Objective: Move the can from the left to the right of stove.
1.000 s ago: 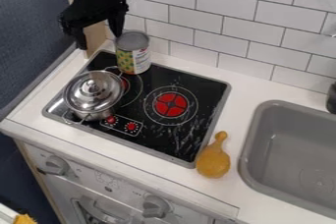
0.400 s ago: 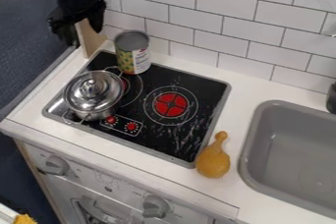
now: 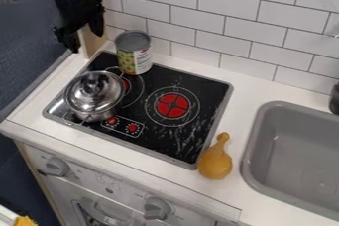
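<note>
The upright can (image 3: 134,55) stands right of and lower than the gripper (image 3: 86,35), whose jaws are parted, empty.

The black square glass stove top (image 3: 198,84) is set in the white flat counter (image 3: 260,88), with the white rectangular-tile wall (image 3: 252,27) behind and the grey rounded-corner sink (image 3: 291,107) to the right. On the left part of the stove top stands the silver round metal pot (image 3: 94,93); the multicoloured cylindrical metal can (image 3: 134,57) stands behind it and slightly right, at the rear edge. The ochre drumstick-shaped toy (image 3: 215,163) lies on the counter, between the front-right stove corner and the sink.
</note>
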`<state>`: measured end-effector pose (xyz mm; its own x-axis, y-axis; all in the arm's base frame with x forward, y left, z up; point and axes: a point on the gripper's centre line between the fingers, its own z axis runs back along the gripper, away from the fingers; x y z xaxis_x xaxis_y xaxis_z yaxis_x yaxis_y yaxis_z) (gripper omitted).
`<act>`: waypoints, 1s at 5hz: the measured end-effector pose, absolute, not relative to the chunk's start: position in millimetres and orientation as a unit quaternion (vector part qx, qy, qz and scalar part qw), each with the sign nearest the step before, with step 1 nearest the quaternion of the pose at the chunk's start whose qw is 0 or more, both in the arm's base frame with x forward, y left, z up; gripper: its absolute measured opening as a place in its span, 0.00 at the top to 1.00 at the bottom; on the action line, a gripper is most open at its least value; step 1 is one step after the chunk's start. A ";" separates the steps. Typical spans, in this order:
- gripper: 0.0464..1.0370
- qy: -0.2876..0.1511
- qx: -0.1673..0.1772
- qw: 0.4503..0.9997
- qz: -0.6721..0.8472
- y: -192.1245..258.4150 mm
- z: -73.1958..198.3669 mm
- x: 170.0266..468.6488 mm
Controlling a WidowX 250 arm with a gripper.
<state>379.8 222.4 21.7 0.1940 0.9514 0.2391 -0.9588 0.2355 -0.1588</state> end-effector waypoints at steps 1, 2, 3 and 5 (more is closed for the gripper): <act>0.04 -0.137 -0.003 0.764 0.631 223.7 13.0 390.7; 0.04 -0.133 0.001 0.766 0.629 228.4 5.7 405.2; 0.04 -0.125 0.002 0.768 0.628 229.4 -2.5 417.7; 0.04 -0.109 -0.006 0.800 0.591 199.3 -19.1 430.7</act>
<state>430.7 199.3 -19.1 0.2788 0.9457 0.1670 -0.9432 0.3023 -0.1374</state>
